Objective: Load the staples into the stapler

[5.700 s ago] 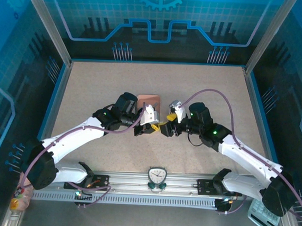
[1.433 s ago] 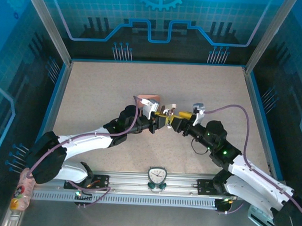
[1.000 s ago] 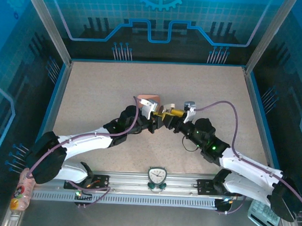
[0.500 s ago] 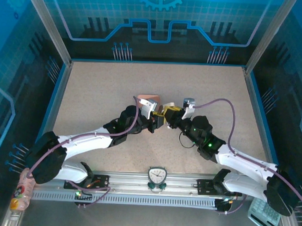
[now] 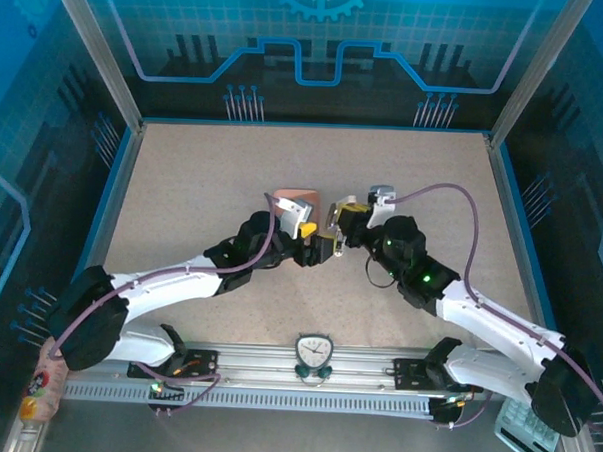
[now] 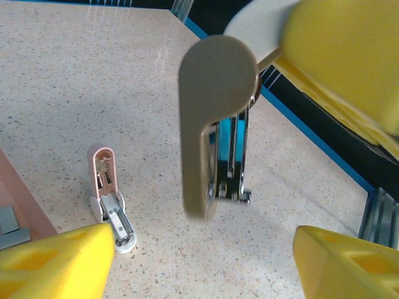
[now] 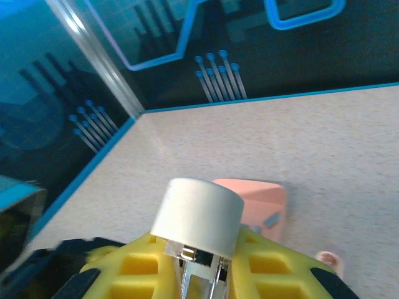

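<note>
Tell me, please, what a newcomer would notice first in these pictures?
First, the stapler, pale with silvery rails, held above the table between the yellow right fingers. The left fingers stand wide open close by. A small pink and white piece lies on the table beside the salmon tray.

A salmon-pink tray [image 5: 294, 196] lies on the speckled table [image 5: 183, 181], a small clock [image 5: 314, 354] on the near rail [image 5: 241, 357].
</note>
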Tool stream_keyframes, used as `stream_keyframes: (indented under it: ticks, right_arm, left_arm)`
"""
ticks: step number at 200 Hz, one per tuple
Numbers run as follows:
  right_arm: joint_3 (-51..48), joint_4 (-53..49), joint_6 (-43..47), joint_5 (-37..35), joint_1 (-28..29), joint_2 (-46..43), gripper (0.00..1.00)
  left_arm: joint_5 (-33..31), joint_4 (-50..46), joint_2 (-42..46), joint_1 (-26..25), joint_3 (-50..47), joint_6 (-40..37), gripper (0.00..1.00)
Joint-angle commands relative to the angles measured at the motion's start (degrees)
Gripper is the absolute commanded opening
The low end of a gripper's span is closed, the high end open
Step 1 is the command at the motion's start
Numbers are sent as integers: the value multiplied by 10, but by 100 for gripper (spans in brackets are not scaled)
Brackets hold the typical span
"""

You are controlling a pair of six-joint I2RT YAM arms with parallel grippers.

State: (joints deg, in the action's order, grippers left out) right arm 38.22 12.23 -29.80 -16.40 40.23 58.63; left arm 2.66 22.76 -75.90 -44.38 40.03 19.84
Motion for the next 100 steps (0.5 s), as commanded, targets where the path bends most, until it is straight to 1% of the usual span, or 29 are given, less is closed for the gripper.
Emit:
stream_keyframes:
  ticks: [1,23,49,100]
  right_arm:
    - [30,-87,25,3,-41,10,20]
    - [39,-124,35,16,-76,31,21]
    - [54,-170,41,26,-115,68,22]
    - [90,-217,49,73,-172,166,24]
  left_arm:
    - [-26,-19,28,14,-5,15,80]
    - [-36,-29,41,39,-17,29,82]
    - [-54,-68,47,69,-19,35,83]
    - [-60,-123,51,121,-14,33,83]
